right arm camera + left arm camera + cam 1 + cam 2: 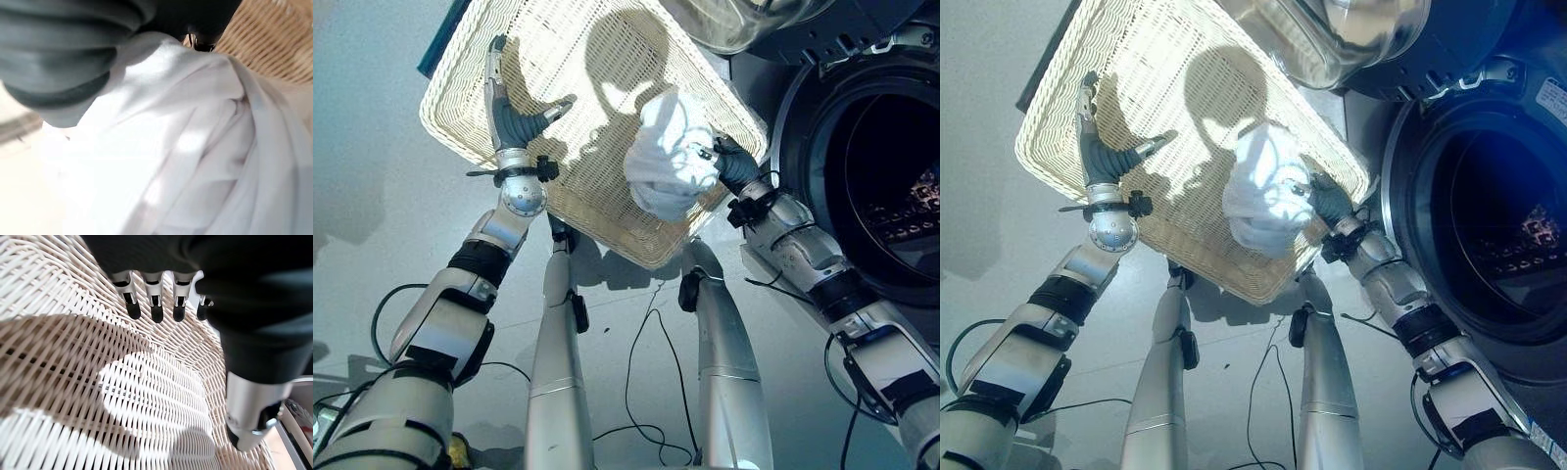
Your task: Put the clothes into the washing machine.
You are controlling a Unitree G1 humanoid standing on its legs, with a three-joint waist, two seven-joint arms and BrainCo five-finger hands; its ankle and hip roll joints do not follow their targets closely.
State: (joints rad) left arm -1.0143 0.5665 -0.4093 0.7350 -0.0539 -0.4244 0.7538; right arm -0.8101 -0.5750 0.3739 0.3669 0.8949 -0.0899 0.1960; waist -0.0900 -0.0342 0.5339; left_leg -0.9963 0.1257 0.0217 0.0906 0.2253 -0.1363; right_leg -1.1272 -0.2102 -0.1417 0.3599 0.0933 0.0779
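Over the near right corner of a pale wicker basket (470,108), the right hand (732,164) grips a bunched white garment (668,155), fingers curled into the cloth, which hangs above the basket's rim. Just right of it, the washing machine (862,166) stands with its door (1332,39) swung open and its dark drum exposed. Far left, the left hand (509,117) hovers with fingers spread above the basket's weave. Loose folds trail below the grip, so cloth could likely snag the rim or slip free mid-carry.
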